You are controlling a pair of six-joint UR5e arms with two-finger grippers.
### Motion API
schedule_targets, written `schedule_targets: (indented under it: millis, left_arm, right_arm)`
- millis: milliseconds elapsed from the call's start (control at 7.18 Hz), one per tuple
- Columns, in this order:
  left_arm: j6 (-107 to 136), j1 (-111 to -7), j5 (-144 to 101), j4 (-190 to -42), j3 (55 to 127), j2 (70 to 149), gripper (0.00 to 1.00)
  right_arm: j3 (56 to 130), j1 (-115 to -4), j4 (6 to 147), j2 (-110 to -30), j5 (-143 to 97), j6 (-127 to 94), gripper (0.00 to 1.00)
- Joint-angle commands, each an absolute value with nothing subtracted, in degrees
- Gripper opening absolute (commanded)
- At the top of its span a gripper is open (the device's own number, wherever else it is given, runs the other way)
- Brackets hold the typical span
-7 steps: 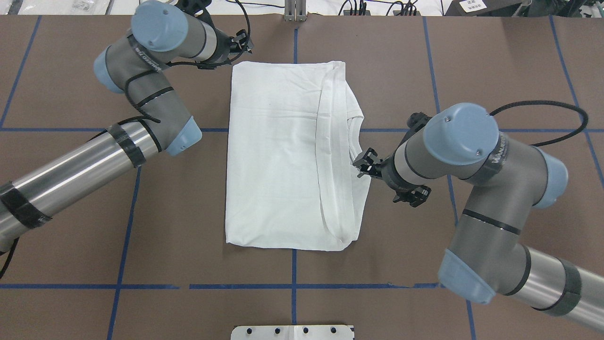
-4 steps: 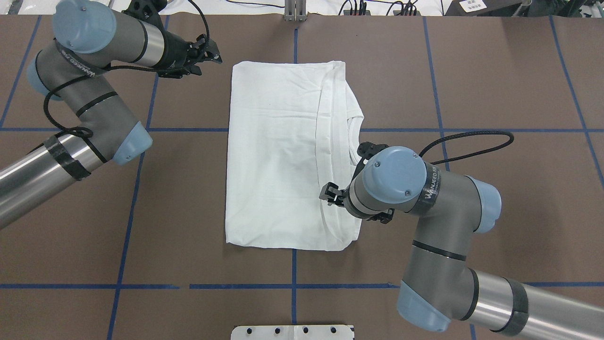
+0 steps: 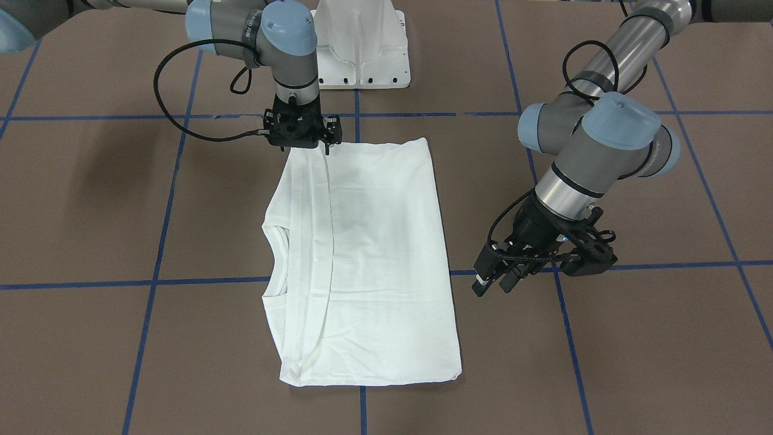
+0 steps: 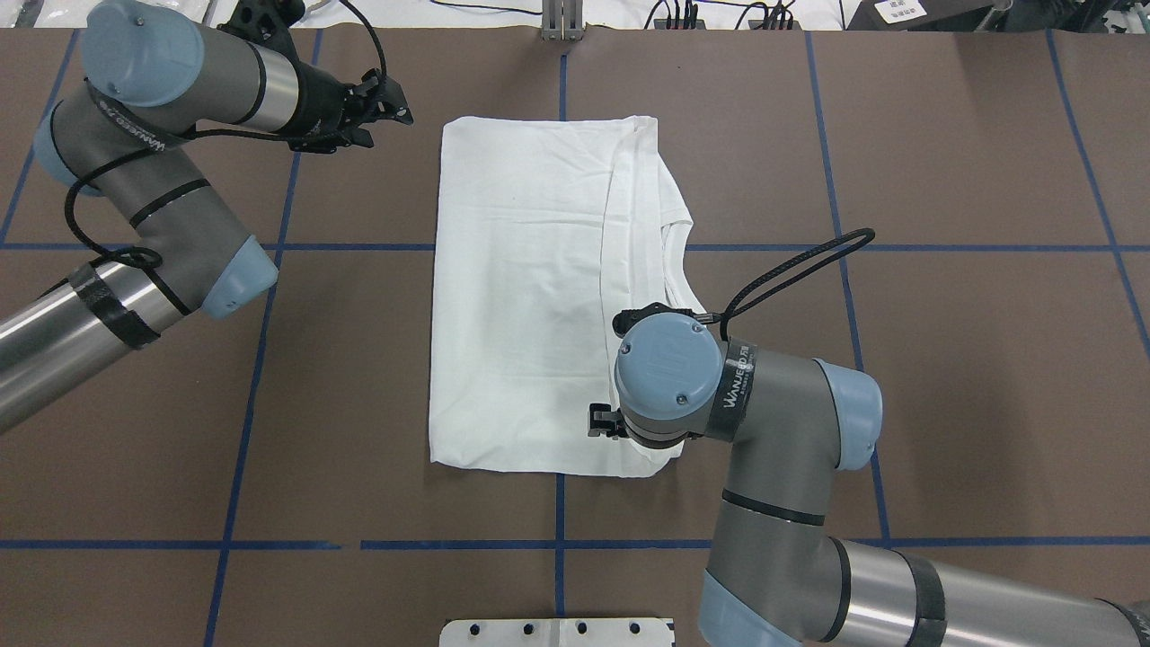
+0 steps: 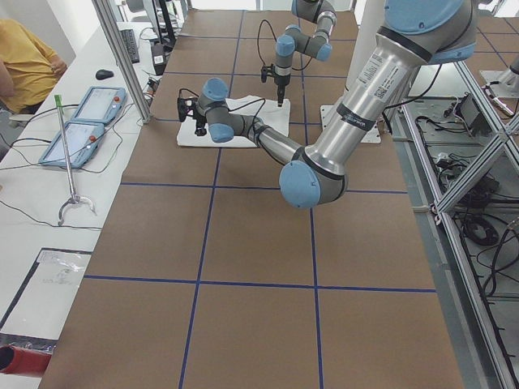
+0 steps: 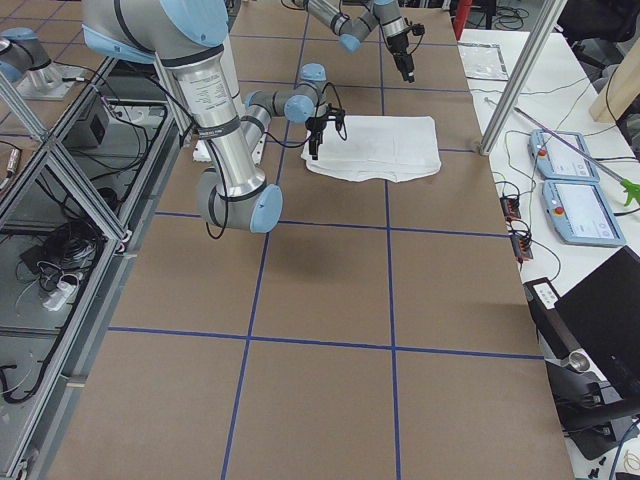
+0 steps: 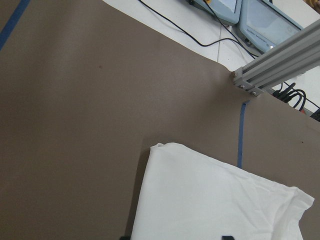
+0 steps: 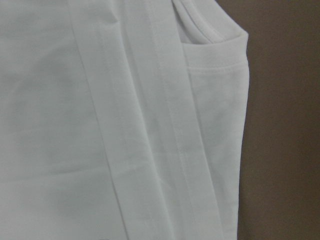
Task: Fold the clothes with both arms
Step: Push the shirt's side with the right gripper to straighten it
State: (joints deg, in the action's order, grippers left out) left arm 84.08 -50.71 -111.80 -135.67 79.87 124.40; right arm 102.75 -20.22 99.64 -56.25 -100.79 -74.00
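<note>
As right arm (image 4: 683,377) overhangs shirt (image 4: 521,296), perhaps touching

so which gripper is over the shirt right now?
The right gripper: it is over the shirt, at its edge nearest the robot. The left gripper is off the cloth, over bare table beside the far corner.

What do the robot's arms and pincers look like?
The left arm and right arm are silver-grey tubes with light blue joint caps, black bands, looping black cables and white lettering. The left pincer and right pincer are small and black.
</note>
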Motion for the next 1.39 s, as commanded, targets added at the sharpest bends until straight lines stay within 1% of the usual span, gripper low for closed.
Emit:
schedule_targets:
  millis: [0,279,418,557,697,836,1115,1254]
  left_arm:
    - [84.11,-50.71,-111.80,-135.70,80.16,124.36,0.69]
    - [84.20,-50.80,-111.88,-135.70,81.21,124.19,0.69]
    - [84.20,-50.80,-112.06,-135.70,81.65,123.84,0.69]
    - [84.20,-50.71,-112.06,-135.70,81.74,123.66,0.69]
    - [84.20,-50.80,-112.06,-135.70,82.00,123.66,0.69]
    - [84.29,-50.80,-112.06,-135.70,82.44,123.58,0.69]
    - [84.46,-50.89,-112.67,-133.70,84.28,123.49,0.69]
    - [84.46,-50.80,-112.59,-132.72,85.24,123.49,0.69]
  right_arm:
    - [100.29,-19.69,101.16,-54.50,-99.93,-69.45,1.00]
    - [98.97,-19.95,101.25,-55.28,-100.11,-67.60,1.00]
    - [99.75,-20.82,103.16,-56.24,-100.54,-64.02,1.00]
    - [103.24,-21.70,104.66,-59.21,-100.89,-62.24,1.00]
    - [109.54,-21.97,104.76,-65.59,-100.90,-62.14,1.00]
    - [113.17,-21.89,105.11,-68.18,-101.16,-62.31,1.00]
    - [113.90,-21.53,105.47,-67.07,-100.99,-68.68,1.00]
    - [113.91,-21.10,103.82,-66.89,-100.99,-78.65,1.00]
